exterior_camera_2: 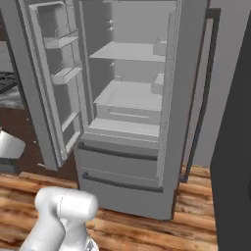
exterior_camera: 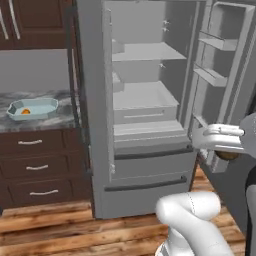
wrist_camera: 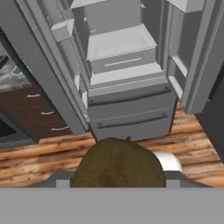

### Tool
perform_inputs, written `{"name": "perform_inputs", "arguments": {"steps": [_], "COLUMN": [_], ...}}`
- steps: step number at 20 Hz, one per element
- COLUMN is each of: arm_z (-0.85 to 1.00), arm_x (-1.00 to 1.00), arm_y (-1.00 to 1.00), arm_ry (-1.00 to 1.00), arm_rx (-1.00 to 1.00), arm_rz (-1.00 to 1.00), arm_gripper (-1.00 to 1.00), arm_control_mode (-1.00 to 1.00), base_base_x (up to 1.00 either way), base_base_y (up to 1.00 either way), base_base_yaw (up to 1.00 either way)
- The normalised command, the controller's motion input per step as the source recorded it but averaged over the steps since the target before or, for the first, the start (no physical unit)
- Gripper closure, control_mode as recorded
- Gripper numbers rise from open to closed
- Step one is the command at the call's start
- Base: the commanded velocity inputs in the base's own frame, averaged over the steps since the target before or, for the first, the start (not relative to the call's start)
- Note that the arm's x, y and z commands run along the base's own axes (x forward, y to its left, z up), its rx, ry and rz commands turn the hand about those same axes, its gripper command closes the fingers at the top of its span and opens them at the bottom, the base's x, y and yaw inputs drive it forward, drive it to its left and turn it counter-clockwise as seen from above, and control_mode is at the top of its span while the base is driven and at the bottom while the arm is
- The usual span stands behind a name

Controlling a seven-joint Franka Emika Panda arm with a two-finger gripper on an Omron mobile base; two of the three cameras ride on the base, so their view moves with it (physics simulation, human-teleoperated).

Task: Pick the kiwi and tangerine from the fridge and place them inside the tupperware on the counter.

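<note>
Carrying the kiwi [wrist_camera: 118,162] over to the tupperware [exterior_camera: 33,108] on the counter [exterior_camera: 35,123] is the job right now, and I think the arm should swing slowly past the open fridge [exterior_camera: 145,100] door and keep its squeeze firm so the fruit does not slip. The gripper [exterior_camera: 226,152] is pinching the kiwi, which sits right between its tips, out in front of the fridge and well apart from the tray. The tangerine [exterior_camera: 26,111] lies inside the tupperware, so the kiwi should be set down beside it, not on top.
</note>
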Motion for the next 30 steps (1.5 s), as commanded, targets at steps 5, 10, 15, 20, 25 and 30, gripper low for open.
{"name": "perform_inputs", "arguments": {"steps": [5,10,15,20,25,30], "arm_z": [0.00,0.00,0.00,0.00,0.00,0.00], "arm_x": [0.00,0.00,0.00,0.00,0.00,0.00], "arm_y": [0.00,0.00,0.00,0.00,0.00,0.00], "arm_ry": [0.00,0.00,0.00,0.00,0.00,0.00], "arm_rx": [0.00,0.00,0.00,0.00,0.00,0.00], "arm_rz": [0.00,0.00,0.00,0.00,0.00,0.00], "arm_gripper": [1.00,1.00,1.00,1.00,1.00,1.00], "arm_control_mode": [1.00,1.00,1.00,1.00,1.00,1.00], "base_base_x": [-0.56,-0.12,0.73,1.00,1.00,1.00], "base_base_y": [1.00,1.00,1.00,0.96,0.56,0.19], "base_base_yaw": [0.04,0.00,0.00,-0.02,-0.16,-0.24]}}
